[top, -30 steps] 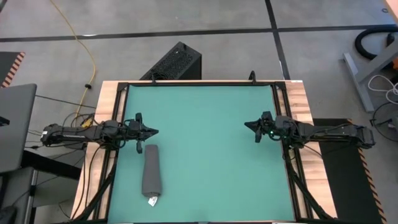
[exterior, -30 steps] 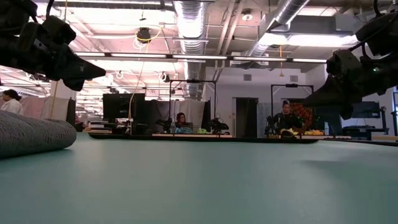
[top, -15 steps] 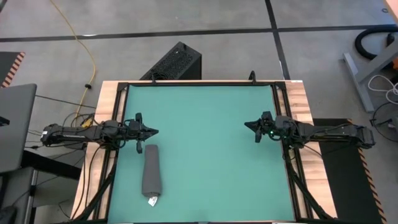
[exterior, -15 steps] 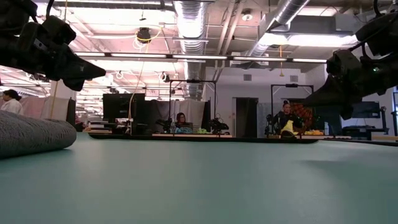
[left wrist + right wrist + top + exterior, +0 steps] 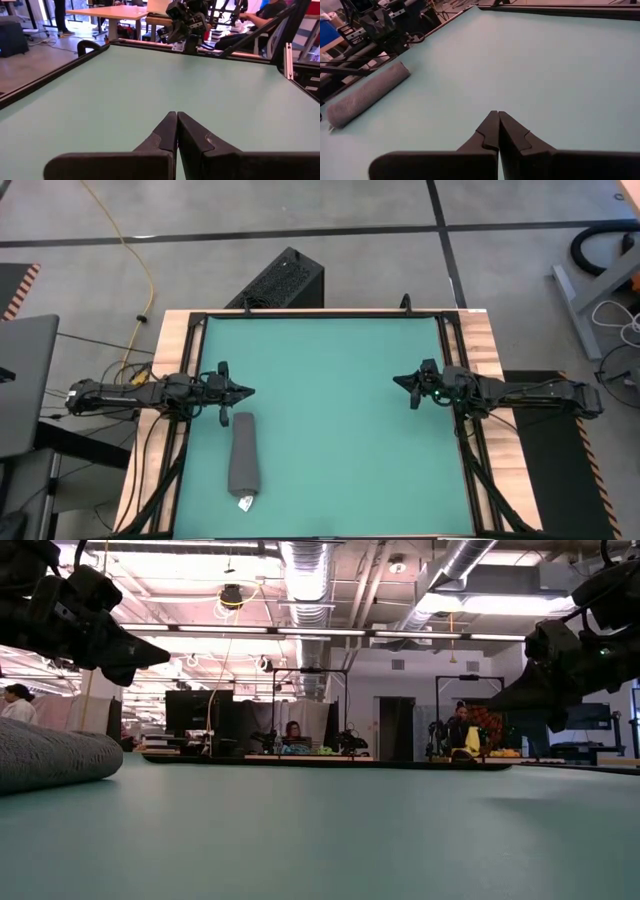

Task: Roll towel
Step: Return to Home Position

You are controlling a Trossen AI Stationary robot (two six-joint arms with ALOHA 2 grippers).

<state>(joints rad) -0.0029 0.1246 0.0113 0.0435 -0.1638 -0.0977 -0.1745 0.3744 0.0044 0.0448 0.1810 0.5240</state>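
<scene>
Nothing on the desk (image 5: pixel 482 330) has moved in the last second: both arms and the towel (image 5: pixel 244 459) sit exactly where they were. Only a person (image 5: pixel 462 728) far off in the room behind has shifted a little.

Seen from above, the towel is a dark grey roll lying on the green mat (image 5: pixel 330 420), near the mat's left edge and toward the front. A small white tag (image 5: pixel 244 502) pokes out at its front end. It looks fully rolled and rests on its own, with nothing touching it.

The left pincer (image 5: pixel 250 392) hovers above the mat just beyond the far end of the roll. It is clenched and empty, its two fingers pressed together in its wrist view. The right pincer (image 5: pixel 398 380) hangs over the right side of the mat, well apart from the towel, and is also clenched and empty.

The rolling appears done, so what remains is for the arms to pull back. The main risk seems to lie with the left arm, which is near the roll. A low or sideways sweep on its way back could clip the roll and push it toward the mat's left edge. The soft cloth could also slacken by itself, because nothing pins the outer flap.
</scene>
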